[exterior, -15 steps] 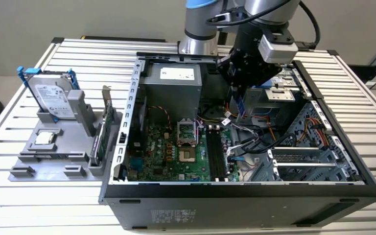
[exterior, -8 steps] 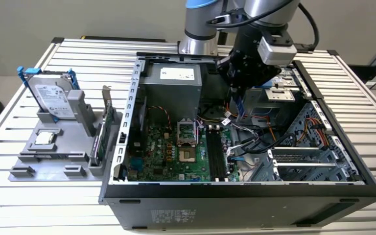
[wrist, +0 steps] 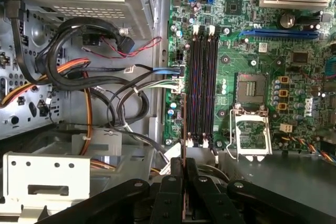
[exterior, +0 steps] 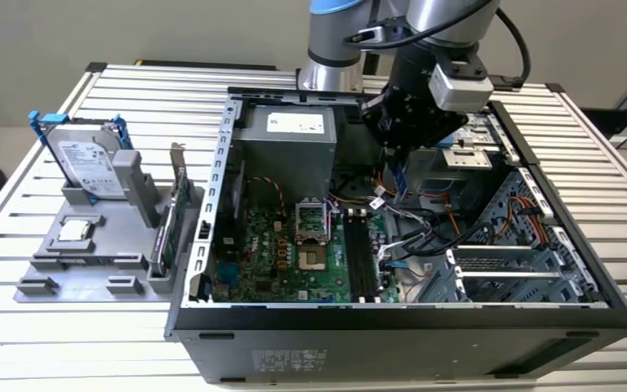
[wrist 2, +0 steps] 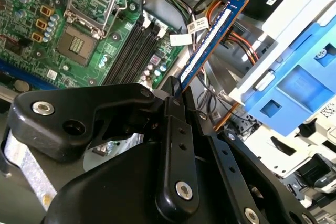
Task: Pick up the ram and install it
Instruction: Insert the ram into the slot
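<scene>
The tool [wrist 2: 176, 90] is closed on the ram [wrist 2: 212, 38], holding it above the motherboard's [wrist: 252, 51] black memory slots [wrist: 202, 85].

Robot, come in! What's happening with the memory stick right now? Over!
Gripper shut on the ram. Ram held above the open case, not yet in the black memory slots. Loose cables beside the slots.

Ram [wrist 2: 212, 38] in the claw [wrist 2: 176, 90], above the open case [exterior: 401, 322], memory slots [wrist: 202, 85] below.
</scene>
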You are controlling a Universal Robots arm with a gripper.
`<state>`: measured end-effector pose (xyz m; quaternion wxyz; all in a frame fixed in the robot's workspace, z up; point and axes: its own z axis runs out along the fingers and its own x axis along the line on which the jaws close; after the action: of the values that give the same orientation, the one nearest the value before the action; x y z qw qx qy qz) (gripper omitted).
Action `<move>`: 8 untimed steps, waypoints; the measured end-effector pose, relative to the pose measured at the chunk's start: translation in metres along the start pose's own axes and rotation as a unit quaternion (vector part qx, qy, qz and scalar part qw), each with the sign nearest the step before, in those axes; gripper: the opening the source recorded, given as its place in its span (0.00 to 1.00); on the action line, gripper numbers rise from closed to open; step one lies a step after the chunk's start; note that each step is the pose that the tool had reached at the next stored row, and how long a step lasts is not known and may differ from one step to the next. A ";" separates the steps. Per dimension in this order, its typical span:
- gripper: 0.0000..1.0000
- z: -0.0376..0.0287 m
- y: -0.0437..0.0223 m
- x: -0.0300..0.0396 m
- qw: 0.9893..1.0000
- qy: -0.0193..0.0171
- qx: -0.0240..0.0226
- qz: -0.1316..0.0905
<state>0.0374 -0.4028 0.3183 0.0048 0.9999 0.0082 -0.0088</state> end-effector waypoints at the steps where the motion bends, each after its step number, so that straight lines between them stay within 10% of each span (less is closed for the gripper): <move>1: 0.00 0.0006 0.0000 0.0000 1.000 0.000 0.000 0.000; 8: 0.00 0.0039 0.0000 0.0001 1.000 0.000 0.000 0.001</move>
<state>0.0374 -0.4028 0.3144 0.0050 0.9999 0.0076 -0.0089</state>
